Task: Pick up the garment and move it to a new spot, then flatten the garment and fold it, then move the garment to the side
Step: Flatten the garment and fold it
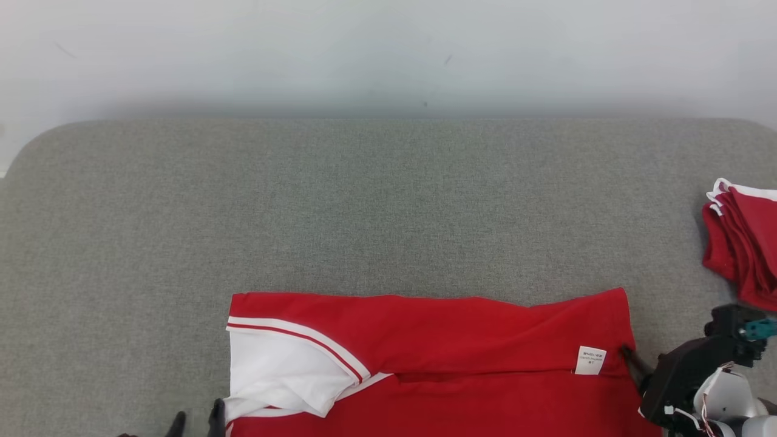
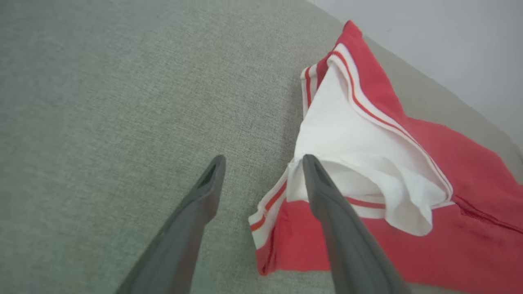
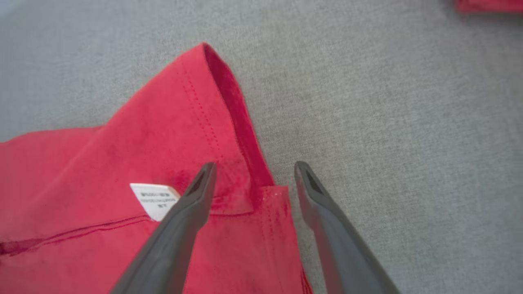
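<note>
The red garment (image 1: 461,364) lies folded into a long band on the grey table (image 1: 388,212), stretched between the two claws. Its long axis runs from the left claw (image 2: 263,161) across to the right claw (image 3: 254,166). The end with the white collar part (image 2: 351,155) and its red-and-white striped trim points at the left claw. The plain hemmed end, with a small white label (image 3: 154,199) sewn on, points at the right claw. The left claw stands apart and grips nothing. One finger (image 2: 327,196) lies over the white cloth, the other (image 2: 204,192) over bare table, and the striped edge of the garment lies in the gap. The right claw is also spread wide and empty. One finger (image 3: 192,204) is above the red cloth just beside the label, the other (image 3: 322,204) is above bare table, and the hemmed corner sits between them. Both claws reach low and forward from the near edge, their fingers slanting down towards the cloth. In the head view the dark wrist of the right arm (image 1: 686,376) angles in towards the garment's end. Beyond both claws the table runs wide and bare to its rounded far edge below a pale wall (image 1: 388,54). There is more bare table outward of the left claw. Outward of the right claw and farther along, a pile of folded red clothes (image 1: 743,243) lies at the table's edge, well apart from the garment.
</note>
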